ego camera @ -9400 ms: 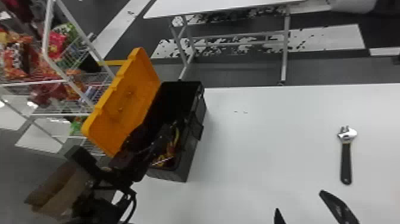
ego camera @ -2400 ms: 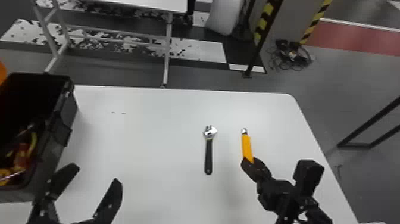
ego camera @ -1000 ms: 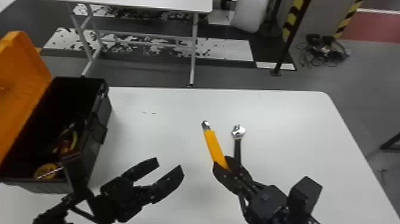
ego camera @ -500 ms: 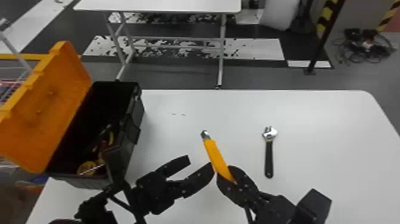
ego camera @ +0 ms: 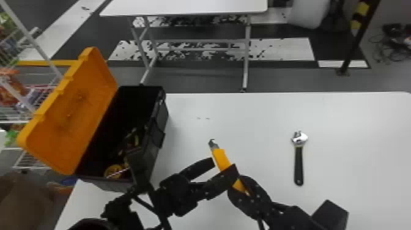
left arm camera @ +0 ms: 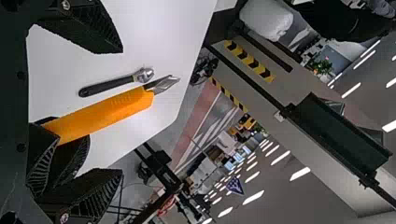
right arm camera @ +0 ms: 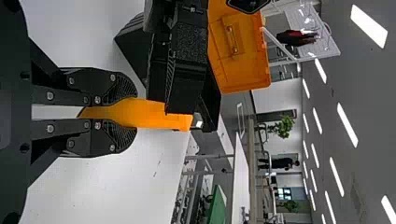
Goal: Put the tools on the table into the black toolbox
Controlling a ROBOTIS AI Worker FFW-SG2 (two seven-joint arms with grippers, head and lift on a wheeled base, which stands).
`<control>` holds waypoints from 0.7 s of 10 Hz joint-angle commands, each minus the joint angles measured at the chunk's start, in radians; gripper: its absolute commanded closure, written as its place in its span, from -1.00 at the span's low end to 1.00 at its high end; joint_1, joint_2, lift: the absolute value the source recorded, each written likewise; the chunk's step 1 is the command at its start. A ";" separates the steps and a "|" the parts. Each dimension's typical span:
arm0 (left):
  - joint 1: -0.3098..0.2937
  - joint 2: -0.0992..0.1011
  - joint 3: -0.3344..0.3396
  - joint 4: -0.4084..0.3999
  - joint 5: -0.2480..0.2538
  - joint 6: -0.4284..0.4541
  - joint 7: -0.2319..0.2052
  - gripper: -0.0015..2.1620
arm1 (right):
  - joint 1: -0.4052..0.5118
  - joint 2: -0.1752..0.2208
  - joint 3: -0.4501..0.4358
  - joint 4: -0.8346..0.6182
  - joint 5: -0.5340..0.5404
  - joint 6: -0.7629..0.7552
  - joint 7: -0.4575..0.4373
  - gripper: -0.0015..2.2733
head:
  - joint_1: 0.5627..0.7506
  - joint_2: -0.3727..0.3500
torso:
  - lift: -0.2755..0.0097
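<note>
The left gripper [ego camera: 224, 166] has closed in on the orange knife [ego camera: 220, 157].
Its fingers stand wide around the knife, which the right gripper [ego camera: 237, 185] pinches; the wrench [ego camera: 298, 166] still lies on the table [ego camera: 351, 131].

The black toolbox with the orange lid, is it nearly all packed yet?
Partly. Looks done: a round yellow thing and some other bits lie inside the open black toolbox. In hand: the right gripper holds the orange utility knife with a metal tip; the left gripper is open close by. Left to pack: that knife, plus the silver, black-handled adjustable wrench on the white table.
</note>
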 commanded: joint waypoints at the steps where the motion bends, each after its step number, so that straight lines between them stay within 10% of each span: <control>1: 0.000 0.000 0.000 0.000 -0.001 0.004 -0.006 -0.87 | -0.004 0.000 0.013 0.000 0.004 0.003 0.000 0.82 | 0.41 0.51 | 0.41; 4: -0.005 0.000 0.013 0.002 -0.007 0.004 -0.039 -0.41 | -0.009 0.000 0.022 -0.003 0.007 0.027 0.001 0.82 | 0.41 0.54 | 0.41; 7: -0.006 -0.001 0.031 0.012 -0.003 0.007 -0.078 0.80 | -0.009 0.000 0.028 -0.016 0.007 0.055 0.000 0.82 | 0.41 0.58 | 0.41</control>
